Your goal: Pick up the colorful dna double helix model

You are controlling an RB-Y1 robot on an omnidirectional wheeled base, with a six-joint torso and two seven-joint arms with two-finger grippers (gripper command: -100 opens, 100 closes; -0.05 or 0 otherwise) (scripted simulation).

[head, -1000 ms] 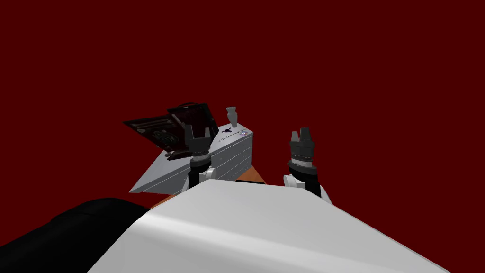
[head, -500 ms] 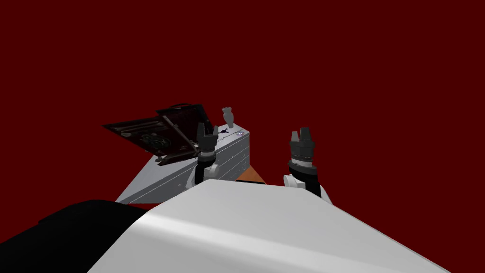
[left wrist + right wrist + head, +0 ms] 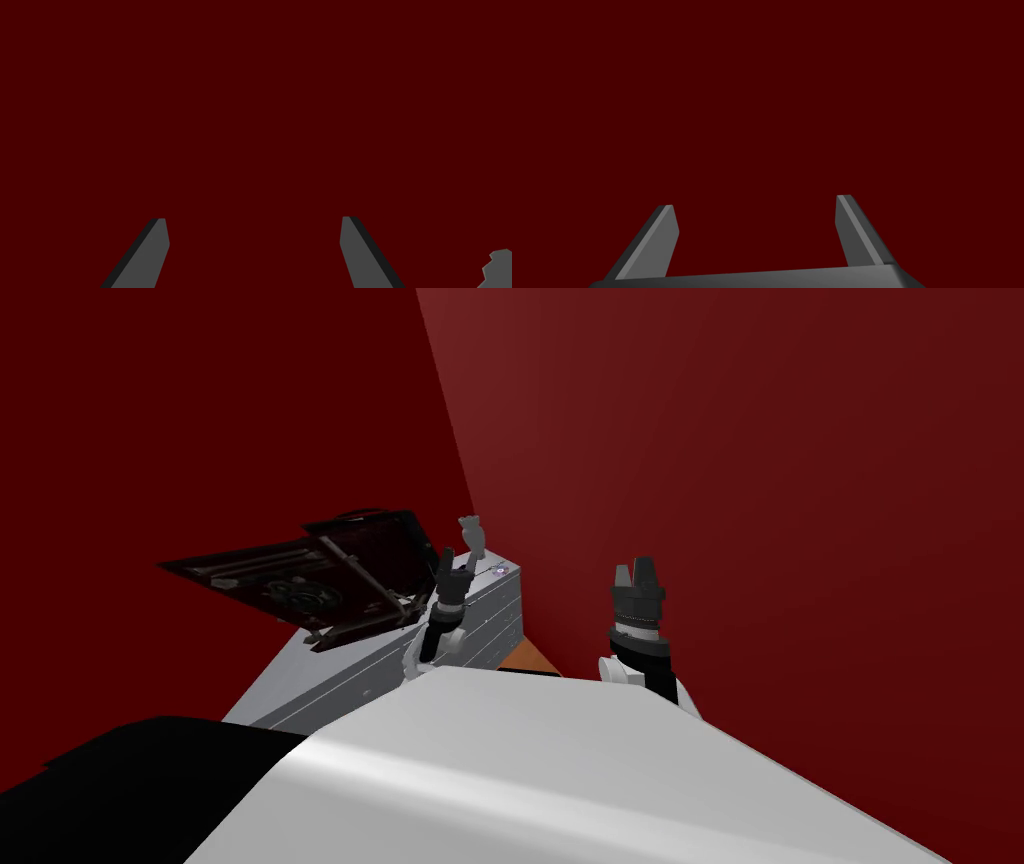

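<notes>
I have not picked up the colourful model (image 3: 497, 571) yet; my left jaws, near it, and right jaws are wide open

A grey cabinet (image 3: 400, 660) with drawer fronts stands in the corner where two dark red walls (image 3: 750, 438) meet, and a small orange patch of floor (image 3: 526, 660) shows at its far end. On its top lies a dark open case (image 3: 300, 583) with the lid raised. Closer to the corner a small grey figure (image 3: 472, 533) stands upright, and near it is a small colourful object (image 3: 497, 571), too small to make out. The left gripper (image 3: 456, 560) is over the cabinet top between the case and the figure, and the right gripper (image 3: 634, 568) is held up well apart from the cabinet.
</notes>
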